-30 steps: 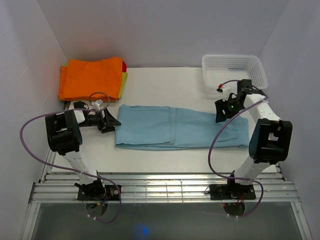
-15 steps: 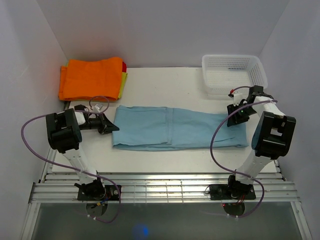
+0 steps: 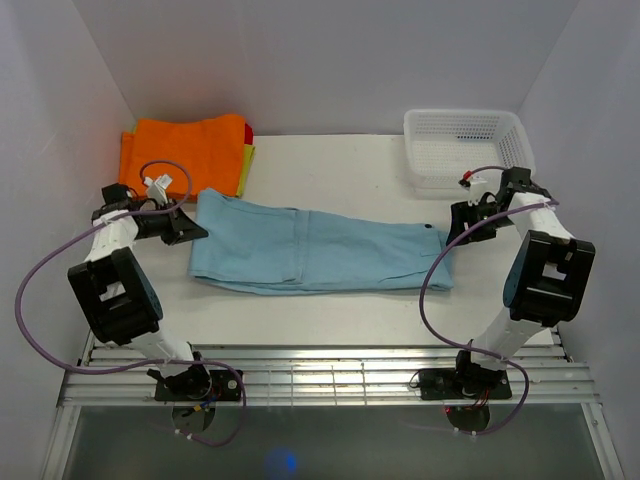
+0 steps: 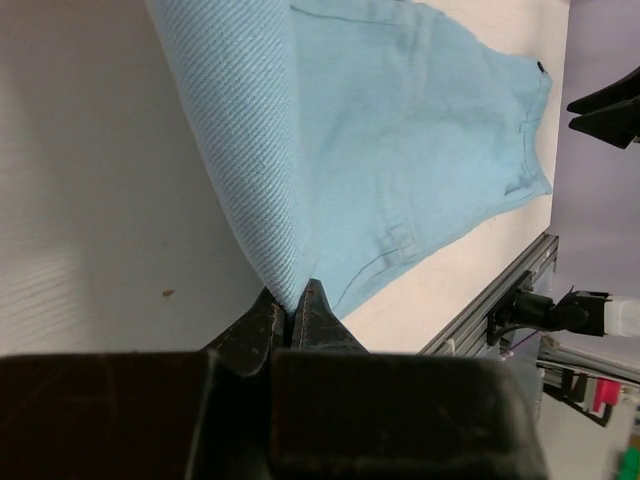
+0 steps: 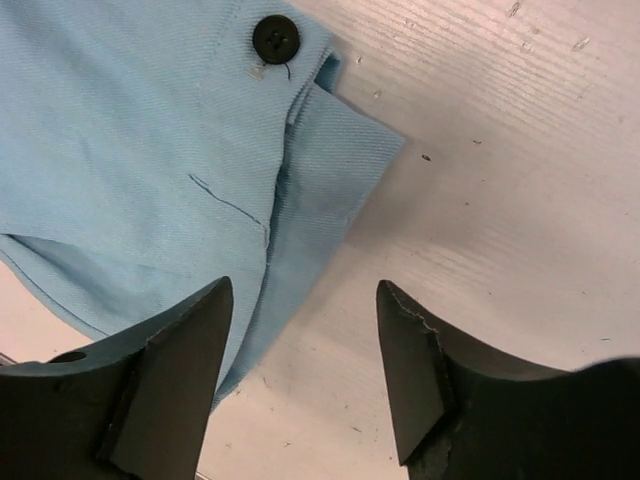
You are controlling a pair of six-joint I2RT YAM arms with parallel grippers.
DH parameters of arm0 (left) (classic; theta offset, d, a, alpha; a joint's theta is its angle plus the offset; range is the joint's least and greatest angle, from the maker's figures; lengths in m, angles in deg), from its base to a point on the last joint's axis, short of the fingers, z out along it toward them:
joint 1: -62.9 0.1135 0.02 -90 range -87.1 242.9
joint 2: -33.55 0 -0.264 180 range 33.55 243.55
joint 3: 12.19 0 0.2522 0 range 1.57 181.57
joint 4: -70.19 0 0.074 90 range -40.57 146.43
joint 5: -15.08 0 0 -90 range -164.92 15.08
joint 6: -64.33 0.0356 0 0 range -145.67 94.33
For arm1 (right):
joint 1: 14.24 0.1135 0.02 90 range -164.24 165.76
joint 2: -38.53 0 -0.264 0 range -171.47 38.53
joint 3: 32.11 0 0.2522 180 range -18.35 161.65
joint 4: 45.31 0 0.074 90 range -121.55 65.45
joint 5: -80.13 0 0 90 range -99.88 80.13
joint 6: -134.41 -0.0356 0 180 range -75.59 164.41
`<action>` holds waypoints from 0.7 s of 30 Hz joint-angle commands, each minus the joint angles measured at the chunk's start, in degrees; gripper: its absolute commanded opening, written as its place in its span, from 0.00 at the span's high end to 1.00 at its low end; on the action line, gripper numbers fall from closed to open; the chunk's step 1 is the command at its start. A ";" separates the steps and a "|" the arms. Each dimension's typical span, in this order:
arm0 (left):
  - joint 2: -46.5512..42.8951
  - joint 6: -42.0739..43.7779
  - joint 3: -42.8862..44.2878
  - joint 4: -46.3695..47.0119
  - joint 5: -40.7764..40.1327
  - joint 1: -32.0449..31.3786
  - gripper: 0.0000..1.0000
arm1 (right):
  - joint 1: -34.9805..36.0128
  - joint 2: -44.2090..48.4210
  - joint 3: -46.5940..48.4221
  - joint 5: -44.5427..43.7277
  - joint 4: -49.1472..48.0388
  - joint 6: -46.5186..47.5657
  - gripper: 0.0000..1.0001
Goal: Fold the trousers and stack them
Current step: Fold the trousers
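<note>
The light blue trousers (image 3: 310,250) lie lengthwise across the white table, folded leg on leg, waist end to the right. My left gripper (image 3: 190,228) is shut on their left hem edge; in the left wrist view the cloth (image 4: 380,140) rises out of the pinched fingertips (image 4: 318,305). My right gripper (image 3: 462,228) stands open just right of the waistband. The right wrist view shows the waistband corner with its dark button (image 5: 276,38) and bare table between the spread fingers (image 5: 405,330).
A stack of folded garments, orange (image 3: 183,155) on top with yellow and red edges, lies at the back left. A white mesh basket (image 3: 465,140) stands at the back right. Metal rails (image 3: 320,375) run along the near edge.
The left gripper closed on the hem and dragged the trousers left and back. The right gripper let go of the waist end and now stands open beside it.
</note>
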 commanded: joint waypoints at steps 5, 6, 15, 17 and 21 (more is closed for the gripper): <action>-8.68 -6.42 7.14 -4.26 4.52 -7.40 1.00 | -0.01 -2.99 0.48 -0.75 -0.31 -4.66 0.25; -8.86 -7.58 7.67 -4.26 3.74 -9.24 1.00 | -0.19 -3.51 0.39 -0.75 -0.58 -5.18 0.23; -4.83 -26.65 11.19 3.38 -0.39 -24.20 1.00 | -0.37 -9.40 -1.19 9.26 -2.77 -9.67 0.20; -3.95 -29.29 12.85 4.61 -2.94 -28.06 1.00 | -0.28 -10.63 -2.25 10.67 -4.35 -10.99 0.42; -0.61 -33.59 15.84 5.32 -5.59 -34.81 1.00 | -0.28 -12.13 -3.22 14.88 -6.29 -13.27 0.84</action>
